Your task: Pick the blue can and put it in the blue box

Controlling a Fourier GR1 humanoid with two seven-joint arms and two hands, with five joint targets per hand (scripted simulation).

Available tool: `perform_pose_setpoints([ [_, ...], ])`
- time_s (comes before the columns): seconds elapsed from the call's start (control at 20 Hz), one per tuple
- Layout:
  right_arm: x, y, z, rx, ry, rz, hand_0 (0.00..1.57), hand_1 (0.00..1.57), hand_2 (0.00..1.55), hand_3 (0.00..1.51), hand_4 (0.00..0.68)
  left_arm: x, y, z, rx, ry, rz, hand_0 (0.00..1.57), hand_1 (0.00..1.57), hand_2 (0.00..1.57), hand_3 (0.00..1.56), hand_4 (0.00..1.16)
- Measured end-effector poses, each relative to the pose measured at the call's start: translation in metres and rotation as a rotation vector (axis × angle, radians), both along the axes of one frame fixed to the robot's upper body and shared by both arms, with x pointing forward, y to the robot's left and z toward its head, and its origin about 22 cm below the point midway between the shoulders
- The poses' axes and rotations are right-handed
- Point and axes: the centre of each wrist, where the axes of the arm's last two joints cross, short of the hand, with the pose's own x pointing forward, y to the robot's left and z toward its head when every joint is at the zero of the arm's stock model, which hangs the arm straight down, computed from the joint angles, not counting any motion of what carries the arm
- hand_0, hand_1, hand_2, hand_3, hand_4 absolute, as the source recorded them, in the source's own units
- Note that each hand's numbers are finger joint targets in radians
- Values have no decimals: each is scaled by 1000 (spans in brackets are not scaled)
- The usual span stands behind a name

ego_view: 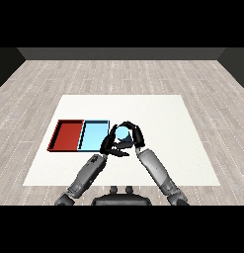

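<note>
Blue can sits upright just right of the light blue tray, outside it, with the right hand curled around it. Left hand is close against the can's left side, fingers bent; cannot tell whether they grip. Red tray adjoins the blue one on the white table.

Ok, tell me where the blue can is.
In the head view the blue can sits near the table's middle, just right of the blue tray, with the right hand curled round it.
</note>
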Motion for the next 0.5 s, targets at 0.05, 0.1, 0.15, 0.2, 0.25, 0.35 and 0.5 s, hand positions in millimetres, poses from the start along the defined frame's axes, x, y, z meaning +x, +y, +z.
perform_pose_setpoints([
  [0.05, -2, -1, 3, 16, 2, 1, 1455, 1455, 1459, 1390, 613, -2, -2, 2, -3, -3, -4, 0, 0, 0, 0, 0],
  [0.1, -3, 1, 3, 24, 5, 3, 1451, 1451, 1454, 1383, 608, -2, -4, 4, -1, -5, -8, 0, 0, 0, 0, 0],
  [0.15, -4, 2, 2, 32, 7, 4, 1449, 1449, 1453, 1383, 602, -5, -5, 4, -3, -4, -13, 0, 0, 0, 0, 0],
  [0.2, -4, 3, 6, 42, 10, 4, 1447, 1447, 1449, 1383, 592, -5, -5, 6, -6, -8, -13, 0, 0, 0, 0, 0],
  [0.25, -4, 6, 3, 52, 13, 5, 1461, 1461, 1455, 1388, 589, -5, -5, 6, -8, -12, -16, 0, 0, 0, 0, 0],
  [0.35, -3, 4, 6, 72, 17, 4, 1460, 1460, 1458, 1394, 599, -3, -8, 8, -15, -19, -21, 0, 0, 0, 0, 0],
  [0.5, -5, 6, 1, 94, 26, 7, 1462, 1462, 1452, 1385, 597, -4, -11, 3, -31, -21, -33, 0, 0, 0, 0, 0],
])
